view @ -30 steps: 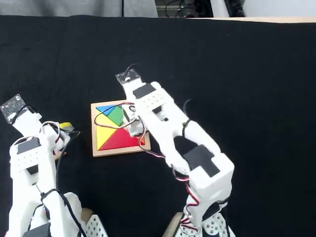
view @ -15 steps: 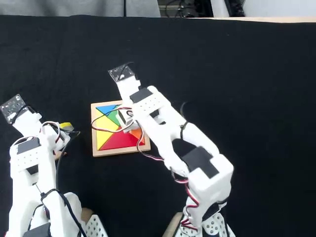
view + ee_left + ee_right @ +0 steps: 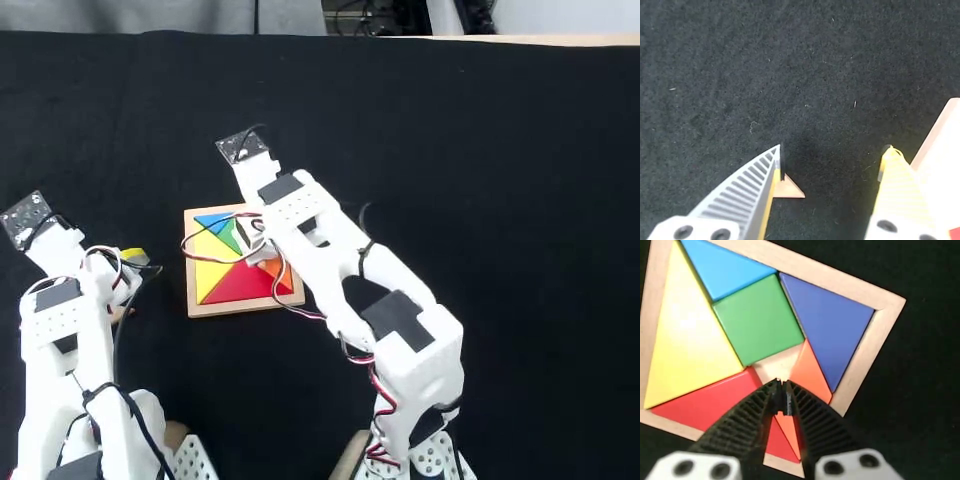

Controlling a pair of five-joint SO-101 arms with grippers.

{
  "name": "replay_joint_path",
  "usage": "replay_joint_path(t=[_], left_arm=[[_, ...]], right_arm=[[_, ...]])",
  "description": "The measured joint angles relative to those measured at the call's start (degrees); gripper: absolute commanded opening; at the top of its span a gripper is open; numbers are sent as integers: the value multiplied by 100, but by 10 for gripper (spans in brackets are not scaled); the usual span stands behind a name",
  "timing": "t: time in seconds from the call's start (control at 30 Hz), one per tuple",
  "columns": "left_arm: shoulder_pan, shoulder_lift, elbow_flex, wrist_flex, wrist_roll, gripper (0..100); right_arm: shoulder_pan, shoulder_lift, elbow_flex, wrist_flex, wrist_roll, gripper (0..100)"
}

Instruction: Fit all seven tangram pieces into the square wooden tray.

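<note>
The square wooden tray (image 3: 885,335) holds a large yellow triangle (image 3: 687,345), a light blue triangle (image 3: 722,270), a green square (image 3: 757,320), a dark blue triangle (image 3: 832,325), an orange piece (image 3: 810,375) and a red triangle (image 3: 710,402). A small patch of bare wood (image 3: 771,369) shows between them. My right gripper (image 3: 781,387) is shut, with its tips just over that patch. My left gripper (image 3: 832,150) hangs open over the black cloth, left of the tray (image 3: 240,307). A small pale triangle (image 3: 788,189) lies on the cloth against one finger.
Black cloth (image 3: 480,180) covers the whole table, with wide free room to the right of and behind the tray. The right arm (image 3: 320,250) reaches across the tray's right side. A corner of the tray (image 3: 945,145) shows beside my left gripper.
The right arm has swung a little to the left, farther over the tray. The left arm has kept still.
</note>
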Motion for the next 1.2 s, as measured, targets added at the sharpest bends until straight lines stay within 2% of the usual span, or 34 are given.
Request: replay_joint_path(t=[0.8,1.03,1.13,1.2], left_arm=[[0,0,0,0,0,310],[0,0,0,0,0,313],[0,0,0,0,-70,311],[0,0,0,9,-457,313]], right_arm=[[-62,167,-123,35,0,11],[44,-1459,255,607,0,11],[396,-2338,958,273,0,11],[677,-2787,1591,-237,0,15]])
